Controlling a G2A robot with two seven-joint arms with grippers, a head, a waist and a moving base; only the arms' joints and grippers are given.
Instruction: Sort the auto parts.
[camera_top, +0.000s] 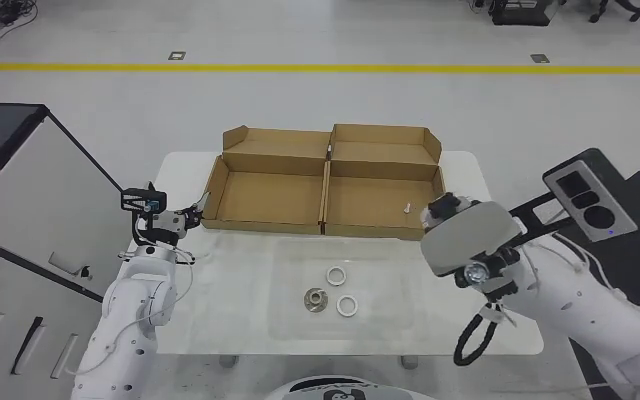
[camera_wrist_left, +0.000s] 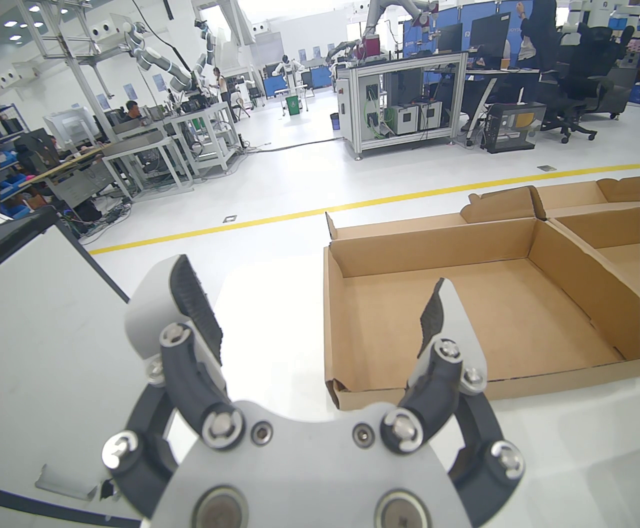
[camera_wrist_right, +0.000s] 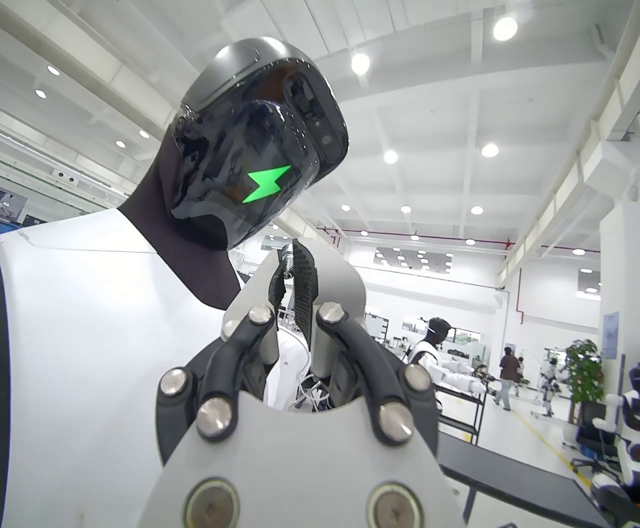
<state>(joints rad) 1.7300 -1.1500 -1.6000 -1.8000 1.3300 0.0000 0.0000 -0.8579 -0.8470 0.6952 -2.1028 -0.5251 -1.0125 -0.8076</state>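
At bench (camera_top: 230, 290) six o'clock: white rings (camera_top: 338, 274), likely light, rigid; grip rims. Left gripper (camera_wrist_left: 310, 280) jaws apart; right gripper (camera_wrist_right: 292, 250) clamps spring (camera_wrist_right: 286, 260).

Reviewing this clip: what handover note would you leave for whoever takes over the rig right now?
Left gripper: open, empty, beside the left box, which holds nothing.
Right gripper: pointing upward, shut on what looks like a small metal part.
Done: one small part lies in the right box.
Left: two white rings and, plus a grey metal part, lie unsorted on the table.
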